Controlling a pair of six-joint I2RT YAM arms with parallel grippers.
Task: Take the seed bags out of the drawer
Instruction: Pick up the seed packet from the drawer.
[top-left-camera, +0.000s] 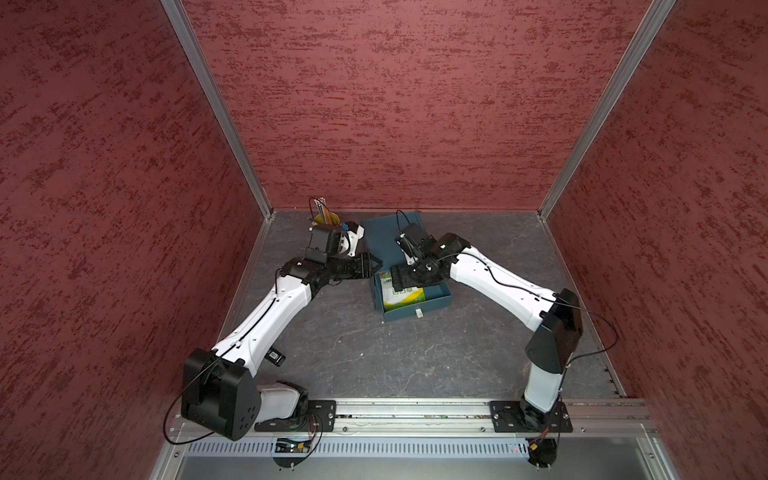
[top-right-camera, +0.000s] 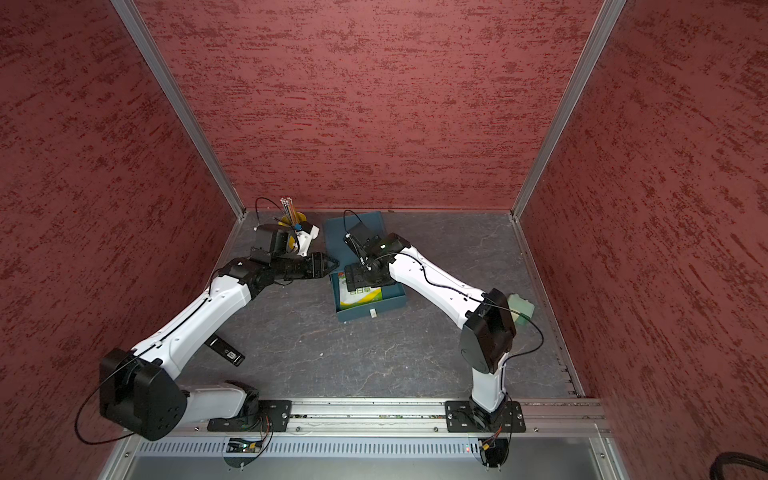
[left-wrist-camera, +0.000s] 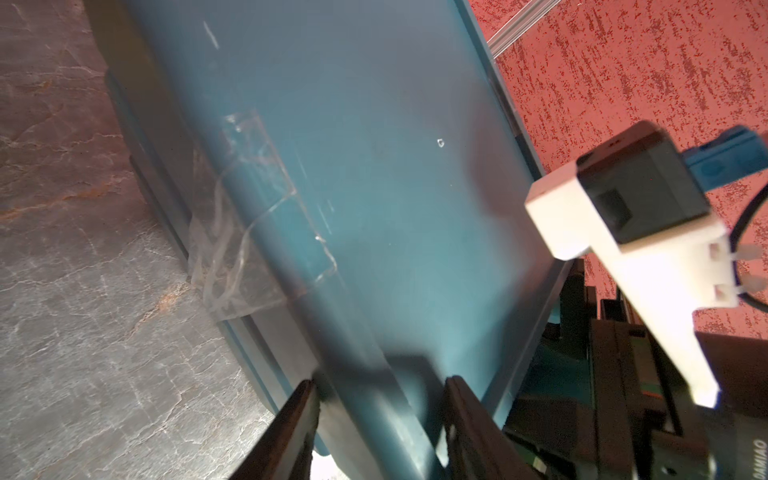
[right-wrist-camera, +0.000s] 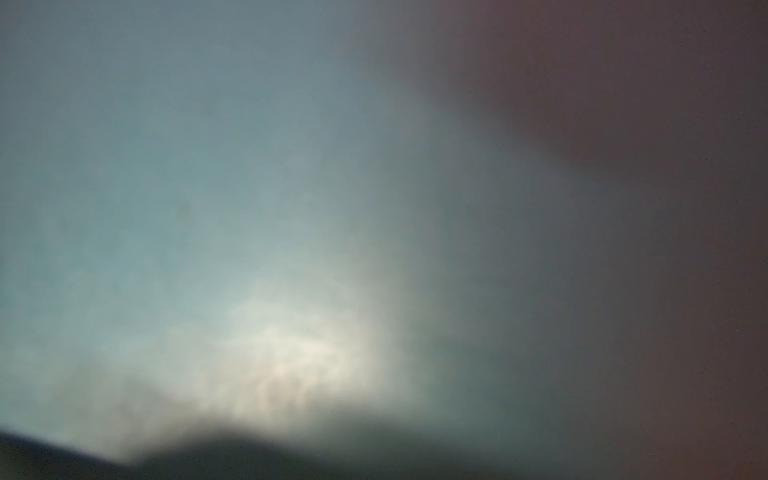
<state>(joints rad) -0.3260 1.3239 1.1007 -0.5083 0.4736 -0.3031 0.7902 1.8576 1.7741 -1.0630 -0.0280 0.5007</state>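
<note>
Reaching into open drawer (top-left-camera: 436, 293) with right hand (top-left-camera: 409, 276); grip hidden, cannot tell whether released or clenched. Left hand (top-left-camera: 374, 264) grasping case (top-left-camera: 386, 237) edge. Noted green-white seed bag (top-left-camera: 405, 297) inside drawer, beneath right hand. One pale green bag seemingly out on worktop (top-left-camera: 374, 353), behind right arm.

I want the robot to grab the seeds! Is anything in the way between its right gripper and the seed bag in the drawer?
Nothing visible is. The drawer is pulled open with no cover, and the right gripper hangs over the green-white seed bag. From above, whether they touch cannot be told.
</note>
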